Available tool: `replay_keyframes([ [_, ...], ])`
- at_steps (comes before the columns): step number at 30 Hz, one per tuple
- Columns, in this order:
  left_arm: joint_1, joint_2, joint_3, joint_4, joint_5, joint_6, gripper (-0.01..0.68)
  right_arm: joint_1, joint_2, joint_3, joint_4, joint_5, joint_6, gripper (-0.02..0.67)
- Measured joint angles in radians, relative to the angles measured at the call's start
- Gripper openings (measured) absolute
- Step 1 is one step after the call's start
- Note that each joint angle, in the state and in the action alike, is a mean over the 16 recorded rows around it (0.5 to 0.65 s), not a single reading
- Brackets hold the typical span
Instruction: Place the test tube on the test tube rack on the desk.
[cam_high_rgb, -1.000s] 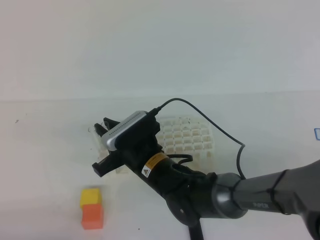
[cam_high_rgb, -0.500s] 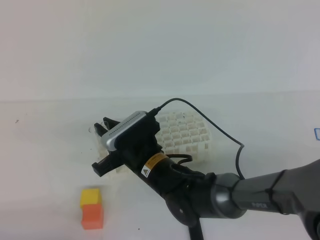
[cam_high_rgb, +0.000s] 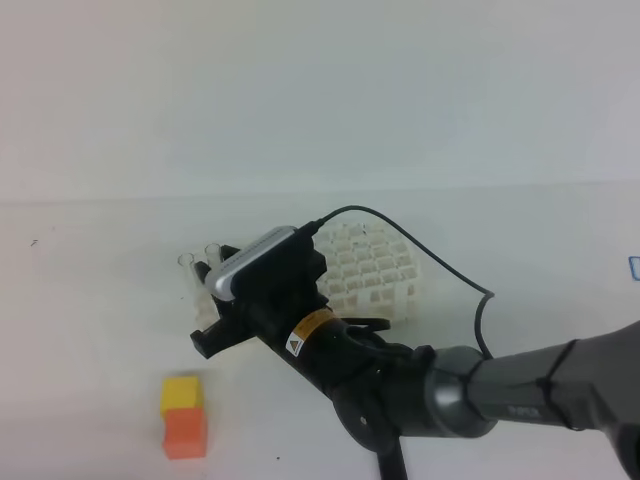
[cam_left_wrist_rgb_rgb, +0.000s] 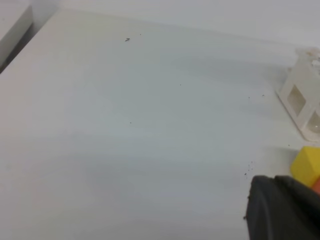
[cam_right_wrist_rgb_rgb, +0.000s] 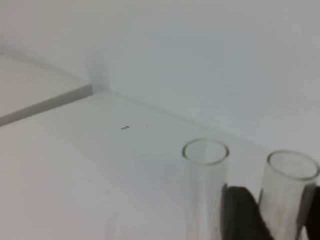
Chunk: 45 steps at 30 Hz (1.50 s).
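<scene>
Right hand (cam_right_wrist_rgb_rgb: 267, 212) was parted narrowly around upright test tube (cam_right_wrist_rgb_rgb: 285, 195), loosening; test tube rack (cam_high_rgb: 375, 270) sat directly below.

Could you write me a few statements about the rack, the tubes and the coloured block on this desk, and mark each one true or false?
1. Two clear test tubes stand upright, open ends up, at the left end of the test tube rack. True.
2. The yellow-and-orange block sits inside the rack. False: it stands on the desk, apart from the rack, nearer the camera and to the left.
3. The block has yellow on top and orange below. True.
4. The right gripper is far from the tubes. False: it is right beside them, with one tube between its dark fingers.
5. The rack is black. False: it is white.
</scene>
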<state>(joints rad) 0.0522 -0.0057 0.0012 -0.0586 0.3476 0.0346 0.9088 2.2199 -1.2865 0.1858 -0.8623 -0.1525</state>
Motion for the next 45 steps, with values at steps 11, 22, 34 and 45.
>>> replay_keyframes([
  [11, 0.0, 0.0, 0.0, 0.0, 0.0, 0.0, -0.001, 0.0, -0.103, 0.002, 0.017, 0.03, -0.028, 0.308],
  [22, 0.0, 0.0, 0.0, 0.0, 0.0, 0.0, -0.001, -0.041, -0.25, 0.048, 0.141, 0.055, -0.244, 0.18],
  [34, 0.0, 0.0, 0.0, 0.0, 0.0, 0.0, -0.001, -0.135, -0.352, 0.301, 0.289, 0.046, -0.391, 0.007],
  [45, 0.0, 0.0, 0.0, 0.0, 0.0, 0.0, -0.001, -0.119, -0.714, 0.622, 0.372, -0.066, -0.501, -0.001],
])
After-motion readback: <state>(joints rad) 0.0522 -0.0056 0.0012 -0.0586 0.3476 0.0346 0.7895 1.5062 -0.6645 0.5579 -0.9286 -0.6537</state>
